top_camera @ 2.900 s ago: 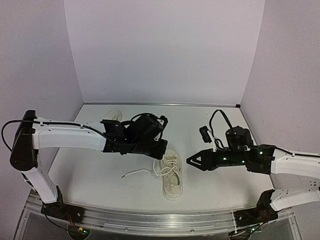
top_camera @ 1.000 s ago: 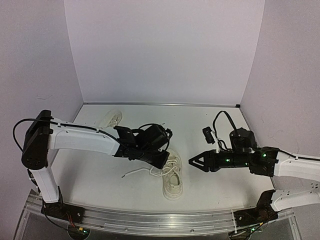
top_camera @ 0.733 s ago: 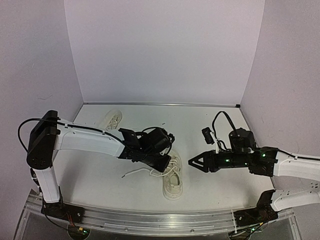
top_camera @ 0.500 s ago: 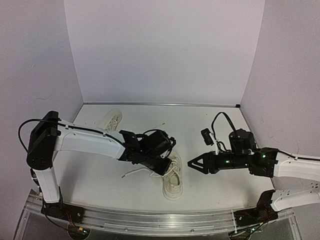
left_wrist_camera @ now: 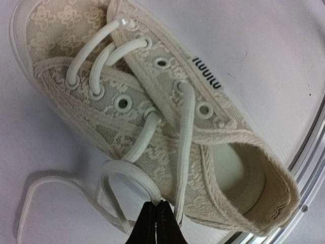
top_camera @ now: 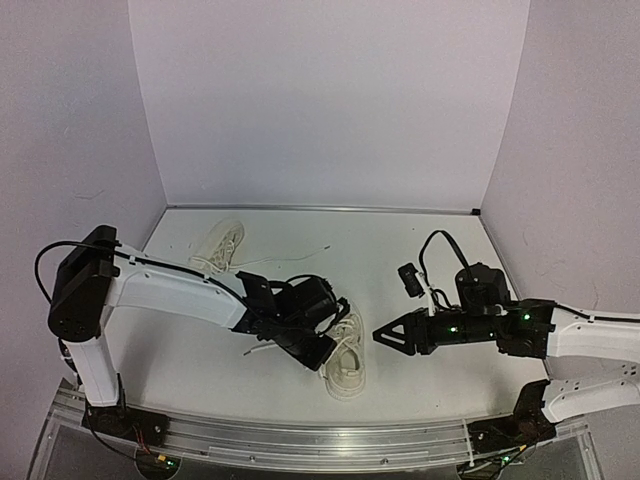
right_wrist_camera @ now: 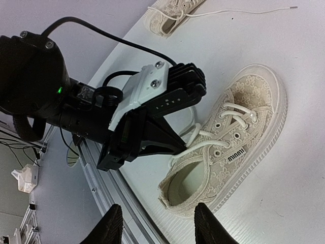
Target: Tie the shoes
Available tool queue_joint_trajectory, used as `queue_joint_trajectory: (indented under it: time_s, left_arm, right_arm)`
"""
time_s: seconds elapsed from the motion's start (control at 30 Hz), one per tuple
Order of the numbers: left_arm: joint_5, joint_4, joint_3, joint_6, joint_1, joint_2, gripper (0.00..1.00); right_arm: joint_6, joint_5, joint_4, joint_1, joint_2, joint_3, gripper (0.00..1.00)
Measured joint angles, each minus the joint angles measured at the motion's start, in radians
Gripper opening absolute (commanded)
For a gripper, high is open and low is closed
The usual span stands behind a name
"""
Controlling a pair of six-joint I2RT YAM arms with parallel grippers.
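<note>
The near shoe (top_camera: 350,365), cream lace-patterned canvas with loose white laces, lies on its sole close to the table's front edge. It fills the left wrist view (left_wrist_camera: 167,96) and shows in the right wrist view (right_wrist_camera: 231,147). My left gripper (left_wrist_camera: 156,204) is shut on a loop of its lace (left_wrist_camera: 127,173) beside the shoe's opening; it also shows from above (top_camera: 333,350) and from the right wrist (right_wrist_camera: 183,147). My right gripper (top_camera: 380,337) is open and empty (right_wrist_camera: 157,207), a short way right of that shoe. The second shoe (top_camera: 220,245) lies at the back left.
The second shoe's lace (top_camera: 290,257) trails right across the table. A metal rail (top_camera: 320,440) runs along the front edge, just behind the near shoe's heel (left_wrist_camera: 310,152). Purple walls close in the table on three sides.
</note>
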Motion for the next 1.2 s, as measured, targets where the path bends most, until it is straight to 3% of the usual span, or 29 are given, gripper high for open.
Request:
queue_joint_trajectory:
  time_s: [0.23, 0.4, 0.63, 0.93, 1.2]
  left_arm:
    - [0.012, -0.014, -0.069, -0.022, 0.0, -0.077, 0.32]
    - [0.0, 0.01, -0.166, -0.056, 0.0, -0.213, 0.38]
    - [0.009, 0.102, -0.277, -0.126, -0.009, -0.362, 0.36]
    - [-0.013, 0.258, -0.315, -0.239, -0.139, -0.272, 0.33]
    - [-0.06, 0.38, -0.351, -0.317, -0.139, -0.211, 0.31]
  right_arm:
    - [0.001, 0.0, 0.0, 0.0, 0.0, 0.0, 0.46]
    - [0.001, 0.001, 0.0, 0.0, 0.0, 0.0, 0.46]
    - [0.0, 0.002, 0.0, 0.003, 0.0, 0.0, 0.46]
    - [0.0, 0.011, 0.0, 0.004, -0.003, 0.0, 0.46]
    - [0.0, 0.023, 0.001, 0.004, -0.014, -0.005, 0.46]
